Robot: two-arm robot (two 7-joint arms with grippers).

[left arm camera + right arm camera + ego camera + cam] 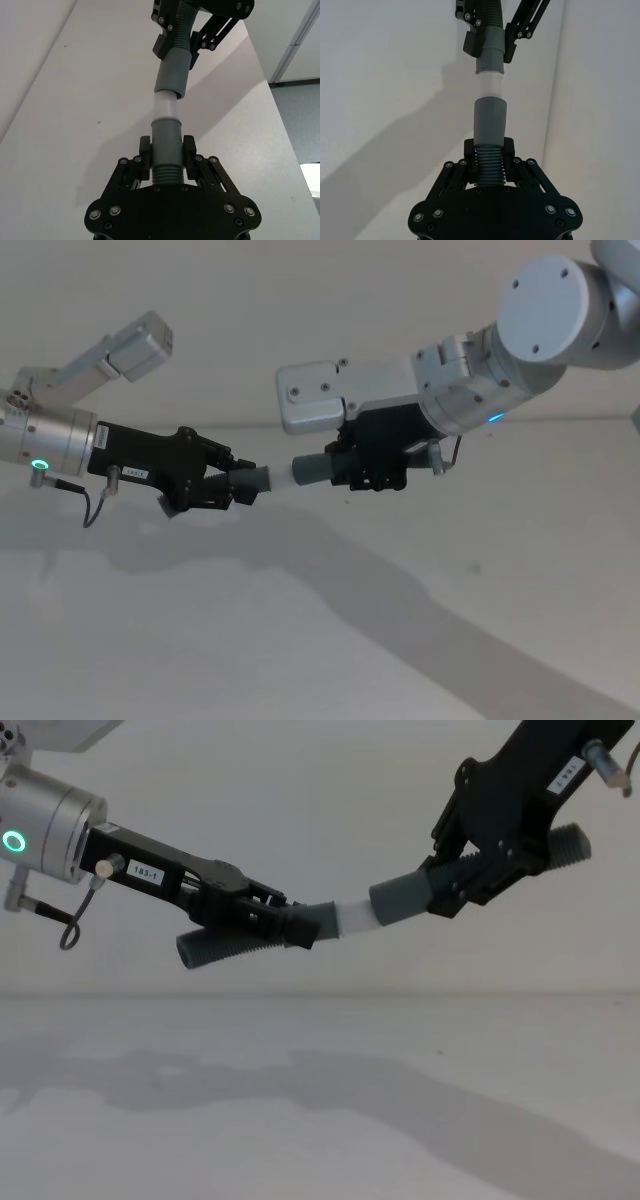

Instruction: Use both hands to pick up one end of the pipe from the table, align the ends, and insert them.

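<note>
Both pipe pieces hang above the white table (300,640). My left gripper (236,487) is shut on the ribbed grey piece (215,946) whose whitish tip (282,476) points right. My right gripper (352,470) is shut on the other piece, with its smooth grey cuff (312,469) facing left. The tip meets the cuff's mouth and sits partly inside it. In the left wrist view the tip (165,106) runs up into the cuff (173,70). In the chest view the two pieces meet at a slight angle around the tip (355,915).
A thin black cable (68,925) loops under the left wrist. The arms cast long shadows on the table (300,1120). A white wall stands behind. The table's near edge drops to grey floor.
</note>
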